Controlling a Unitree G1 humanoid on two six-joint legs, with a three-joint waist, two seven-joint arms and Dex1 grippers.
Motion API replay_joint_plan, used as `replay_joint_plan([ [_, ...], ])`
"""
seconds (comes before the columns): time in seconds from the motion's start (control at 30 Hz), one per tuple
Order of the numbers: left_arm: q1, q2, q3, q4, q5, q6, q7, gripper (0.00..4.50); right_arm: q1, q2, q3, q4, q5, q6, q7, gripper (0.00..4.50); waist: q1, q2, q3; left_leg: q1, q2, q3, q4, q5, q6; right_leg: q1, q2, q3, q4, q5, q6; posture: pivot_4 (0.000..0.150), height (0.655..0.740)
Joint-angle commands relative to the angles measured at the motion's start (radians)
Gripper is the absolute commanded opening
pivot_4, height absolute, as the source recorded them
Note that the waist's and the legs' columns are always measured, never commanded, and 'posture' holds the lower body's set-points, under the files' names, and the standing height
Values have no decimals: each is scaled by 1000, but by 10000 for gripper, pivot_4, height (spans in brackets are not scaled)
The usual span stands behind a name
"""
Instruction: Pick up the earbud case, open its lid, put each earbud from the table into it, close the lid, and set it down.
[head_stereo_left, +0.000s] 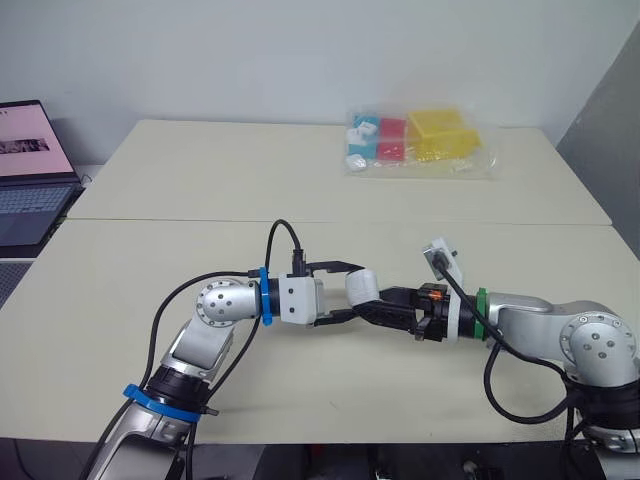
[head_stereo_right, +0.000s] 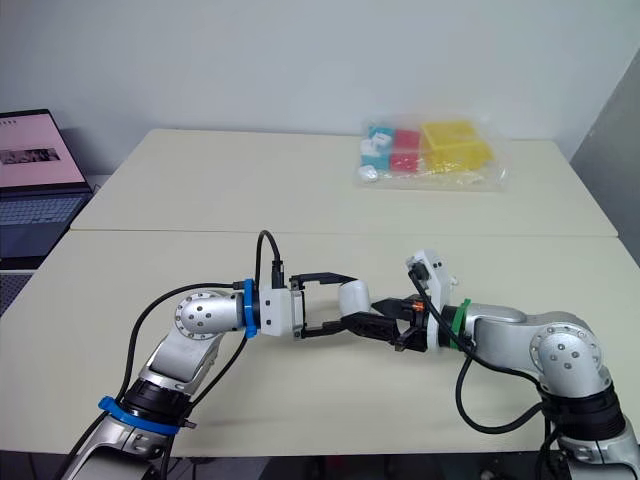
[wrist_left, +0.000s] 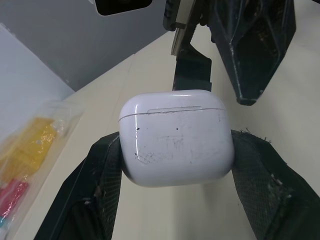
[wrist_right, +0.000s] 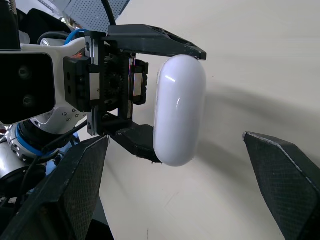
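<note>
The left gripper (head_stereo_left: 353, 290) has the white earbud case (head_stereo_left: 362, 285) pinched between its two black fingers (wrist_left: 95, 185), one finger on each side of the case. The fingers are closed only as far as the case lets them. The case is up in the air, a little above the cream table (head_stereo_left: 150, 180), near the front middle of it. Its lid is shut, and you can see the thin line where the lid meets the body. The front of the case has small scratches and a few dark specks on it. The right gripper (head_stereo_left: 380, 303) comes in from the other side and points right at the case. Its two fingers (wrist_right: 280, 175) are spread wide apart and hold nothing. Their tips are just beside the case, but I cannot tell if they touch it. The two grippers meet nose to nose over the table. Far back on the table lies a clear plastic bag (head_stereo_left: 420, 140) with yellow, red and blue things inside, well apart from the grippers. Off to the left side sits an open laptop (head_stereo_left: 30, 165) with its screen lit.
</note>
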Motion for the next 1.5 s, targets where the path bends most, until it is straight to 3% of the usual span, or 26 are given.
replay_joint_plan([
  [0.03,-2,2,2,-18,-5,-22,9,27833,-28,4,-7,9,9,-9,25,45000,0,0,0,0,0,0,0,0,0,0,0,0,0,0,0,1500,7400],
  [0.13,0,2,4,-17,-2,-28,15,27833,-37,1,-3,17,11,-3,33,45000,0,0,0,-1,0,0,0,0,0,-1,0,0,0,0,0,1500,7400],
  [0.23,2,-1,4,-18,1,-32,23,27833,-53,10,-2,38,15,-2,26,39099,0,0,0,-1,0,0,0,0,0,-1,0,0,0,0,0,1500,7400],
  [0.5,7,-5,6,-18,9,-51,49,27833,-66,14,9,46,6,15,36,8515,0,0,0,-1,0,0,0,0,0,-2,0,0,0,0,0,1500,7400],
  [0.53,8,-7,8,-18,9,-52,54,27833,-66,15,8,47,9,15,35,7405,0,0,0,-1,0,0,0,0,0,-2,0,0,0,0,0,1500,7400],
  [0.83,3,-16,14,-1,42,-98,97,27833,-74,24,7,59,26,18,22,7478,0,0,0,-1,0,1,0,0,0,-2,0,0,0,0,0,1500,7400],
  [0.93,-9,-18,30,13,0,-91,89,36866,-74,15,4,58,34,24,32,7478,0,0,0,-1,0,1,0,0,0,-2,0,0,0,0,0,1500,7400],
  [1.03,-24,-6,43,53,67,-162,132,44980,-77,4,3,54,17,32,46,7478,0,0,0,-1,1,1,0,0,0,-2,0,0,0,0,0,1500,7400],
  [1.2,-49,35,70,129,98,-184,165,45000,-118,-108,54,24,-179,37,193,7478,0,0,0,-1,0,1,0,0,0,-2,0,0,0,0,0,1500,7400],
  [1.3,-24,74,48,66,10,34,81,45000,-182,-247,122,5,-377,-25,374,7478,-1,1,1,-2,1,1,-1,0,0,-3,0,0,0,0,0,1500,7400],
  [1.5,-15,99,37,-129,-106,534,59,45000,-251,-441,286,-37,-740,-209,658,7478,0,1,1,-3,1,1,-2,0,0,-5,0,-1,-2,0,0,1500,7400],
])
